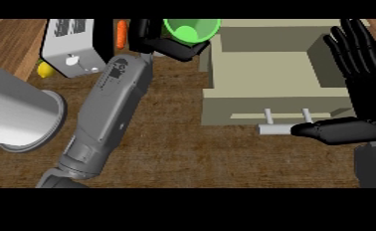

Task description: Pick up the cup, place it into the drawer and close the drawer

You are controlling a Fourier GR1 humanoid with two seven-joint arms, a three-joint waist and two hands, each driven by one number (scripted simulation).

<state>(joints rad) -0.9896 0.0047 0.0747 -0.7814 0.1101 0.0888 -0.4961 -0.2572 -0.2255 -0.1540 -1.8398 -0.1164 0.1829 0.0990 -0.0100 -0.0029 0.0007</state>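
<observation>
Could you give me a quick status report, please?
Left hand shut on green cup, at the open drawer's left edge. Right hand open, by the handle. Nothing blocking.

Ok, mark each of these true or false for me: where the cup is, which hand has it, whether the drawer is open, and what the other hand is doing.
1. The left hand holds the green cup. True.
2. The cup lies inside the drawer. False: it is at the drawer's left edge, held.
3. The drawer is shut. False: it stands open.
4. The right hand is open, beside the drawer handle. True.
</observation>
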